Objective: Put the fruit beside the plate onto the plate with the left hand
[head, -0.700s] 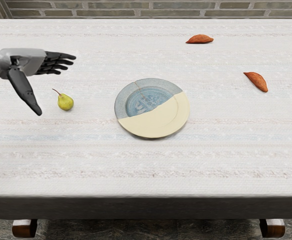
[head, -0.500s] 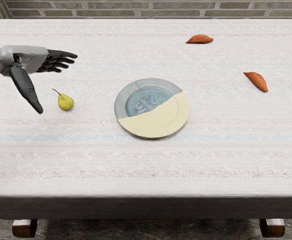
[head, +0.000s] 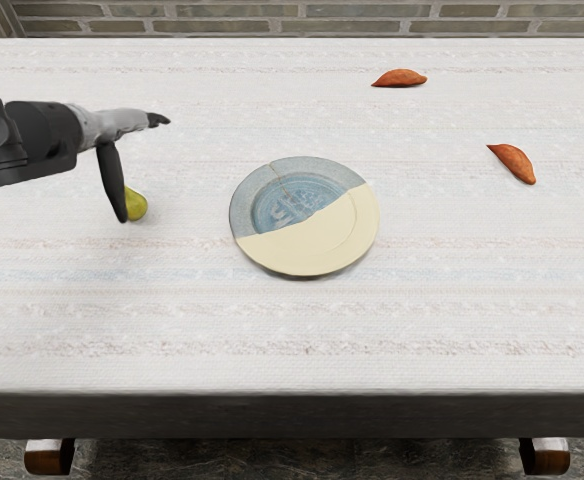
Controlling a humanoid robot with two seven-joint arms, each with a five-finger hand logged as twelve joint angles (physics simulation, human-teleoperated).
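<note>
One pear (head: 137, 205), small, yellow-green and smooth, lies on the table (head: 292, 330) to the left of the plate (head: 357, 238), apart from it and not on it. Part of the pear is hidden behind the thumb (head: 112, 185) of the left hand (head: 115, 133); whether they touch cannot be told.

The hand is spread wide and holds nothing. Its dark thumb points straight down, while the fingers (head: 153, 120), seen edge-on, reach out flat to the right. The wrist is pale grey and the forearm behind it dark and blocky.

The single plate is round, shallow and glazed. Its upper left half is blue-grey with a darker pattern in the well, and its lower right half is plain cream.

Two orange pieces, both tapered to points, lie well to the right, one far back (head: 399, 78) and one nearer (head: 512, 163).

The table top is white with a woven, faintly striped texture and a dark front edge. A brick wall (head: 302, 15) runs behind it.
</note>
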